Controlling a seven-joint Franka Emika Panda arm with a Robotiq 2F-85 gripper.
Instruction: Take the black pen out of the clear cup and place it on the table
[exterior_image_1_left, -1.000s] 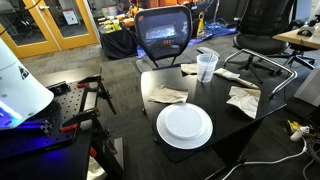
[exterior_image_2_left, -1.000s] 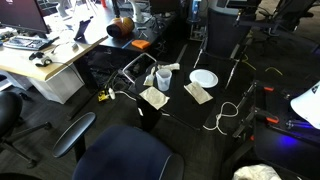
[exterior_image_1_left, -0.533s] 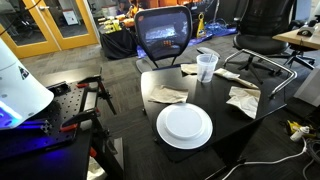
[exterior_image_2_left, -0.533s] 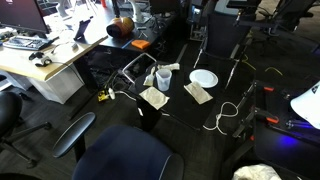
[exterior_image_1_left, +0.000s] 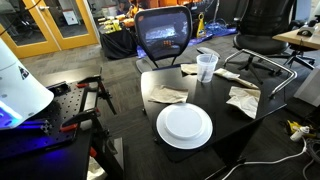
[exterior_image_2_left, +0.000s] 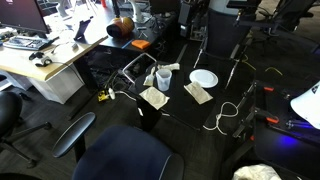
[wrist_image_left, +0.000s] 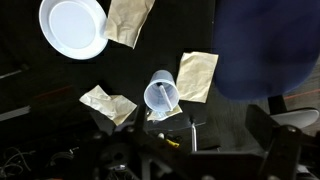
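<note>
Where napkins (exterior_image_1_left: 168, 95) lie, the clear cup (exterior_image_1_left: 207, 67) stands upright.

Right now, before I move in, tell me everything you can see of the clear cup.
The clear cup is a translucent whitish plastic tumbler, taller than wide, narrowing toward its base. It stands upright with its round mouth open, near an edge of the glossy black table, beyond the white plate. Crumpled tan napkins lie close around it; whether they touch it is unclear. Nothing grips it.
</note>
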